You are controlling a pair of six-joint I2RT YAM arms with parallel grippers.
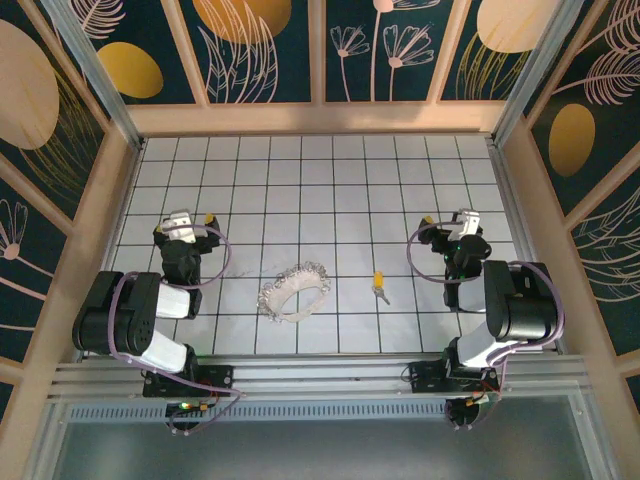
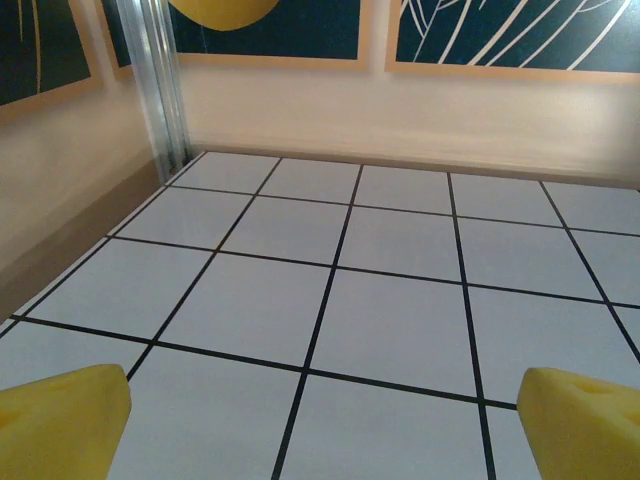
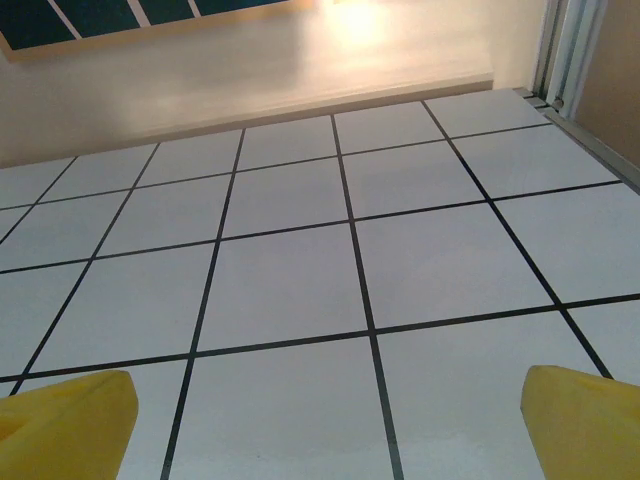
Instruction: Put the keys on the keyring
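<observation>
While my left gripper [image 1: 190, 221] and right gripper [image 1: 449, 220] both stand spread wide and empty, the tiny key with yellow-orange plastic head [image 1: 379, 287] lies on the white tiled table [image 1: 350, 200], near the floppy whitish-silver beaded chain loop [image 1: 295, 292] but apart from it. The key seems light, stiff and slippery, so I would pinch its head. The chain will probably sag.

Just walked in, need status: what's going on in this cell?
Nothing is being handled yet. The left gripper and right gripper are both open and hold nothing, each facing bare tiles at its own side of the white tiled table. The floppy whitish-silver beaded chain loop lies near the middle front. The tiny key with a yellow-orange plastic head lies to its right, apart from it and not yet on the chain.
</observation>
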